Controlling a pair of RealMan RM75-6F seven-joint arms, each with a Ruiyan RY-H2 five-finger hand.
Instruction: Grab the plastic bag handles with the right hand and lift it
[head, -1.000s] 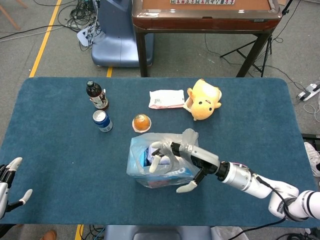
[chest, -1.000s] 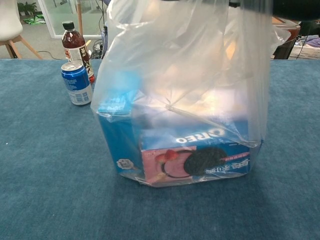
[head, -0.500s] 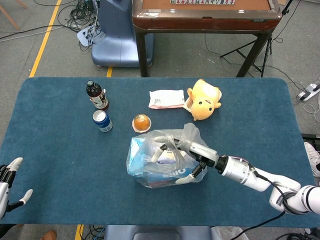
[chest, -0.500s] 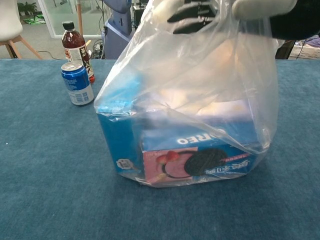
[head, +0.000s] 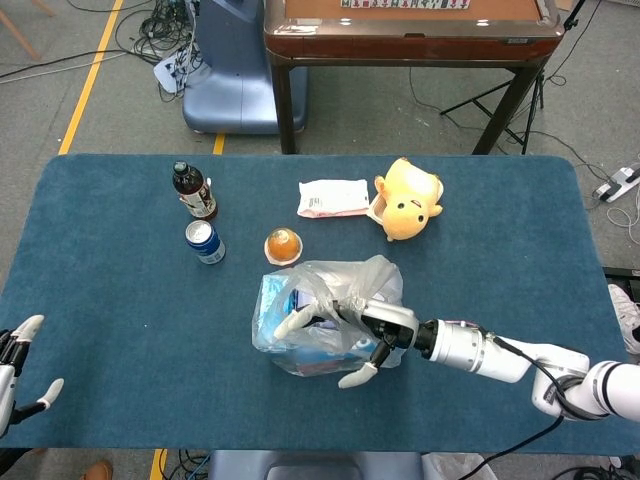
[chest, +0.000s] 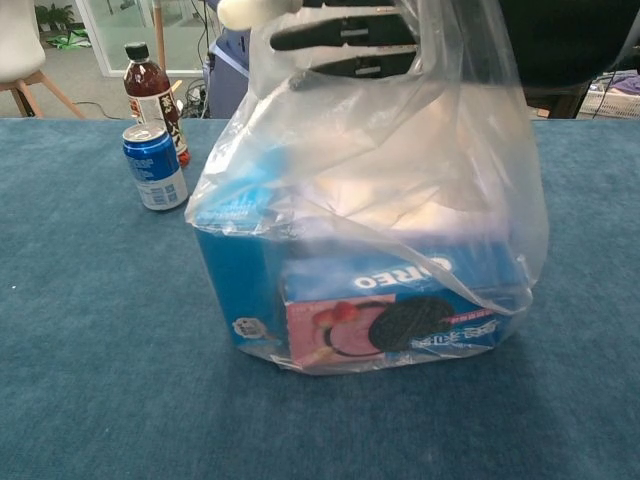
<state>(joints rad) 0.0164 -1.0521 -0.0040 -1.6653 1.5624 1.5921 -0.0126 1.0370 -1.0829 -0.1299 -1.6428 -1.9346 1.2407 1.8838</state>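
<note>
A: Reaching further in than a second ago, the right hand (head: 345, 335) now lies across the top of the plastic bag (chest: 370, 220); its fingers (chest: 345, 40) have slid leftward over the gathered film, which a moment back stood taller and looser.

B: Is the hand clamped on the handles?

A: Cannot tell; from the chest camera the dark fingers sit behind or among the bunched plastic at the mouth, yet whether they have closed round the handles is hidden; the bag's base rests on the blue table (head: 120, 300), directly under the hand, so no lift has begun.

B: So what does the shift mean for the task?

A: Judged from the crumpled top, the hand is gathering the handles; closing and raising remain to be done.

B: Any writing?

A: The Oreo box (chest: 395, 315) inside reads "OREO" in white, with a dark cookie pictured below; smaller print on it is too fine to read; beyond the hand, further left, a blue can (chest: 153, 165) and a dark bottle (chest: 150, 95) carry labels that are illegible.

B: And the left hand (head: 18, 365)?

A: Idle at the near table edge, well apart from the bag, fingers spread, holding nothing.
</note>
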